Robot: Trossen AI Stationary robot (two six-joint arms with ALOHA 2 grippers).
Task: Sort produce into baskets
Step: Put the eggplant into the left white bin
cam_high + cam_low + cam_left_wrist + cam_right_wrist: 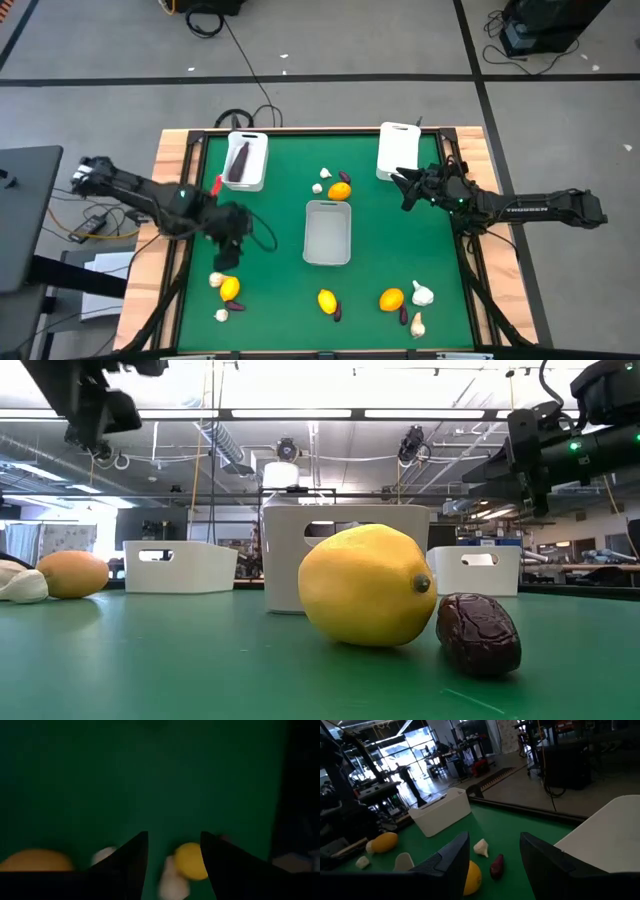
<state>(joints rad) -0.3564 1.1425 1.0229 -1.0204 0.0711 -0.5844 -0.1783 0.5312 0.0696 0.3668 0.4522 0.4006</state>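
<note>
My arms were dark, jointed tubes. The right arm (530, 209) bore small white lettering along its forearm and a green light near the wrist. The left arm (150, 197) carried a red mark. My fingers (451, 861) were black, flat and wedge-shaped, tapering toward the tips.

Green table (280, 215): open cloth is left between the middle basket (328, 232) and the left gripper (229, 256), and between that basket and the right edge.

Far edge: occupied by the left basket (246, 160) and the right basket (397, 151); the right gripper (408, 188), fingers parted, is held just beside the latter.

Between the far baskets: passage narrowed by a citrus (340, 191), a garlic piece (318, 187) and a purple item (345, 178), all close above the middle basket.

Near edge: a scattered row of produce is laid, with a citrus (230, 289) directly below the left gripper, whose fingers are spread.
</note>
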